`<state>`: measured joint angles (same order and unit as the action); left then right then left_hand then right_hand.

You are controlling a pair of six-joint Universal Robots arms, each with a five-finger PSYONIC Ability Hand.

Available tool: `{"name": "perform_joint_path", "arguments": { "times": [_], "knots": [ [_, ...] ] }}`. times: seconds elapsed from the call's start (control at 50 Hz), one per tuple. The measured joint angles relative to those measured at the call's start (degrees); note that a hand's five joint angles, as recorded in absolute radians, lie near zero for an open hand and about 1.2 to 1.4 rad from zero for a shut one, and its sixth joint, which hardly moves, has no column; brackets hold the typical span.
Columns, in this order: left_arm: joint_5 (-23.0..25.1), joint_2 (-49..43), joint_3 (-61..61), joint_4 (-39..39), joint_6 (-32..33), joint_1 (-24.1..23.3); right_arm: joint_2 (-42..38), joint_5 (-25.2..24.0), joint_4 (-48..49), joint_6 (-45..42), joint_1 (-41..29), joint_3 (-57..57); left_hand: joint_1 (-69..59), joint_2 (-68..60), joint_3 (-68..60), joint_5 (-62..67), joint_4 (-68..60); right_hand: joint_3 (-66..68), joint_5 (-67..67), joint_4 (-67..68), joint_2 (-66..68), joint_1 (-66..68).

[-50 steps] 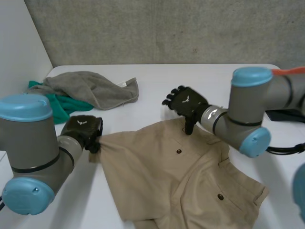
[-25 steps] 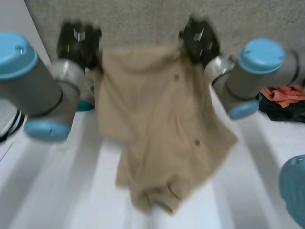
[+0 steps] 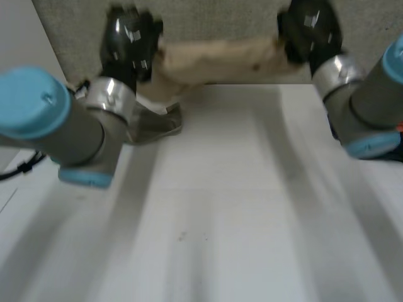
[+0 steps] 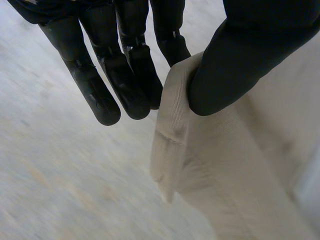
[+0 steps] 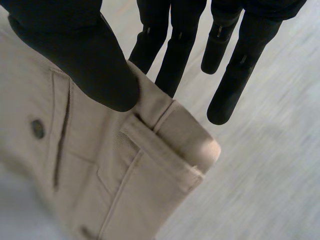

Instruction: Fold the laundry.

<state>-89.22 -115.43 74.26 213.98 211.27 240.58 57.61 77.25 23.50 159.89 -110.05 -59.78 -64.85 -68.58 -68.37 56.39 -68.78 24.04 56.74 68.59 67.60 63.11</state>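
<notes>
Beige shorts (image 3: 217, 60) hang stretched in the air between my two hands, high above the far side of the white table (image 3: 220, 201). My left hand (image 3: 129, 41) pinches one leg-hem corner of the shorts (image 4: 200, 150) between thumb and fingers (image 4: 125, 65). My right hand (image 3: 310, 28) pinches a waistband corner (image 5: 170, 140) under its thumb, close to a buttoned pocket (image 5: 37, 129). The lower part of the shorts is hidden behind their raised top edge.
A grey towel (image 3: 154, 123) lies at the table's back left, partly behind my left arm. Dark and orange clothes (image 3: 397, 135) sit at the right edge. A grey concrete wall (image 3: 208, 19) runs behind the table.
Both hands have lifted the shorts off the table and swung them up and away toward the wall. The right hand closed on the waistband during this move.
</notes>
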Motion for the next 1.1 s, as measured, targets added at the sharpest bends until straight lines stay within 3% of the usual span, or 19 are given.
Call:
{"name": "perform_joint_path", "arguments": {
  "times": [0.18,0.4,0.54,0.68,0.7,0.84,1.02,1.1],
  "knots": [
    [-0.19,-2.5,13.09,-4.64,0.37,-0.92,1.19,-0.42,-12.26,-5.92,1.75,-17.43,0.0,-0.02,-0.01,0.3,0.0,0.0,0.0,0.01,0.3,0.0],
    [-3.64,4.5,24.47,-23.18,0.06,-2.51,5.53,-0.53,-32.71,-21.72,4.91,-26.68,0.0,-0.02,-0.01,0.6,0.0,0.0,0.0,0.01,1.08,0.0],
    [-10.0,12.36,30.12,-40.71,-0.27,-7.78,15.91,-0.8,-46.95,-29.49,5.9,-34.97,0.0,-0.02,-0.01,0.79,0.0,0.0,0.0,0.01,1.08,0.0],
    [-11.52,15.56,33.06,-50.67,-0.41,-14.47,24.44,-0.89,-55.17,-37.42,6.29,-43.6,0.0,-0.02,-0.01,0.9,0.0,0.0,0.0,0.01,1.08,0.0],
    [-11.58,16.39,33.49,-53.08,-0.45,-17.18,27.03,-0.99,-56.71,-39.42,6.35,-45.91,0.0,-0.02,-0.01,1.33,0.0,0.0,0.03,0.01,1.08,0.0],
    [-11.54,17.12,32.06,-54.47,-0.19,-20.37,31.08,-1.87,-57.86,-41.46,7.28,-49.0,0.0,-0.02,-0.01,1.41,0.0,0.0,0.59,0.01,1.08,0.0],
    [-11.05,16.01,25.93,-49.28,1.24,-14.38,31.4,-4.28,-54.61,-40.81,10.0,-47.5,-0.26,-0.02,-0.01,1.41,0.0,0.0,0.79,0.01,1.08,0.42],
    [-9.29,12.96,19.51,-41.99,3.24,-11.81,30.86,-5.27,-48.12,-38.76,10.56,-44.7,-0.31,-0.02,-0.05,1.41,-0.01,0.0,1.1,0.01,1.08,0.78]
  ]
}}
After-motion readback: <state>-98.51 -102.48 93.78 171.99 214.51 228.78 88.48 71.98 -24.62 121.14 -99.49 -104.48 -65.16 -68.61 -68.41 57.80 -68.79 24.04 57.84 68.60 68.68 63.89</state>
